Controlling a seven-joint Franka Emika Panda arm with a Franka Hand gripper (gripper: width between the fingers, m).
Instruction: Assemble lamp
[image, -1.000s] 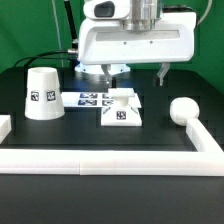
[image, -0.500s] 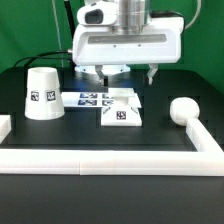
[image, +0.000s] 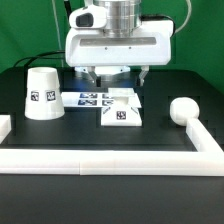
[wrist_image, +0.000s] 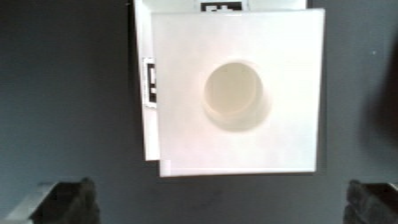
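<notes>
The claw (image: 117, 73) hangs spread apart; the base (image: 120, 110) under it looks stiff, light and smooth, so grip its flat sides.

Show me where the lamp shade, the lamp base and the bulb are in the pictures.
lamp shade (image: 42, 90), exterior view, on its side wall.
lamp base (image: 120, 110), exterior view, on the middle of the block.
bulb (image: 183, 109), exterior view, on its round head.
</notes>
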